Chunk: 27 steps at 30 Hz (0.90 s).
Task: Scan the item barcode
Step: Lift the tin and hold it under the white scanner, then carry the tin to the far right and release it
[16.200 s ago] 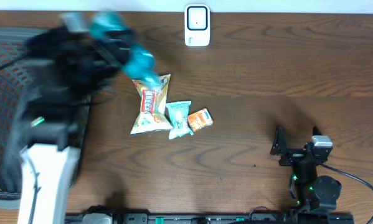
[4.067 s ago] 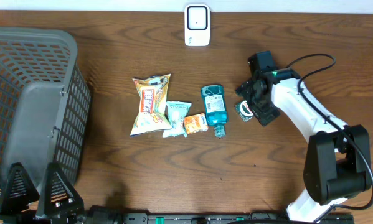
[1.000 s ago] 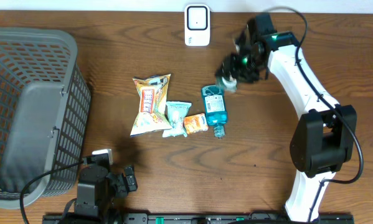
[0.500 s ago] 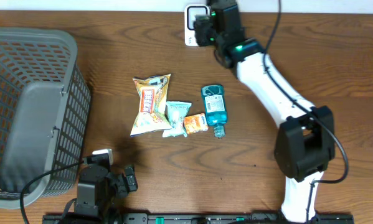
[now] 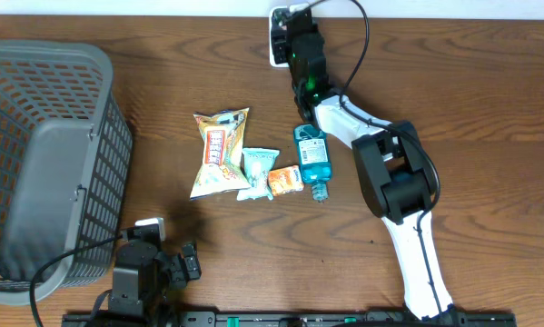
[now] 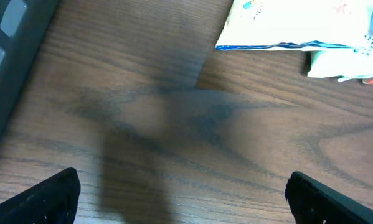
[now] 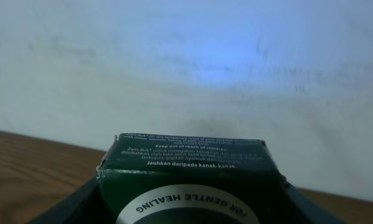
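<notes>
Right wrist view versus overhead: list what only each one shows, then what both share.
Only the right wrist view: the dark green box clamped in the right pincer, its printed label readable, with a white wall behind. Only overhead: the grey basket, snack bag, teal packet, orange packet, blue bottle, the white scanner partly hidden by the right arm, and the left arm at the near edge. Both: the wooden table.
</notes>
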Each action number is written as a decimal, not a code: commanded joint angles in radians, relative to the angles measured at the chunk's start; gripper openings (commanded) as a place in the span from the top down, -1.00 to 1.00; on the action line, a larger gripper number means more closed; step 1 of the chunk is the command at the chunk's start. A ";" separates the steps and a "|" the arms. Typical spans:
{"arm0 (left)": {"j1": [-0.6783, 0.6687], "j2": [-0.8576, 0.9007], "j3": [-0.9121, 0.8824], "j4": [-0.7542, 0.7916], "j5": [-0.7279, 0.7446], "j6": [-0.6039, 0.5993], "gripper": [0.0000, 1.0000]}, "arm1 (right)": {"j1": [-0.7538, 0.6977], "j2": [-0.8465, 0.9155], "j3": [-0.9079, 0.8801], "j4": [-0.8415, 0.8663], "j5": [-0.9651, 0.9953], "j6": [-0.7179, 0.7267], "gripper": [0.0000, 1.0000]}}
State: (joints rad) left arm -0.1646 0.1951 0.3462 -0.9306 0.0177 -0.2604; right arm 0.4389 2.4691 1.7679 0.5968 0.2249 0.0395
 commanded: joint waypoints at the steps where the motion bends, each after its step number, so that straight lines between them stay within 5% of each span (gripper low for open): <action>1: 0.005 -0.001 0.005 -0.003 -0.002 0.012 -0.95 | -0.003 0.013 0.011 0.021 0.020 -0.014 -0.15; 7: 0.005 -0.001 0.005 -0.003 -0.002 0.012 -0.96 | -0.008 0.013 0.013 0.021 0.020 -0.007 -0.13; 13: 0.005 -0.001 0.005 -0.003 -0.002 0.012 -0.96 | -0.019 -0.069 0.015 -0.065 0.035 0.155 -0.10; 19: 0.005 -0.001 0.005 -0.003 -0.002 0.012 -0.96 | -0.075 -0.295 0.015 -0.500 0.063 0.130 -0.03; 27: 0.005 -0.001 0.005 -0.003 -0.002 0.012 -0.96 | -0.319 -0.499 0.015 -1.192 0.233 0.131 0.01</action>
State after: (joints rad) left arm -0.1646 0.1955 0.3462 -0.9310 0.0204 -0.2607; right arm 0.2375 1.9942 1.7821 -0.4828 0.3717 0.1570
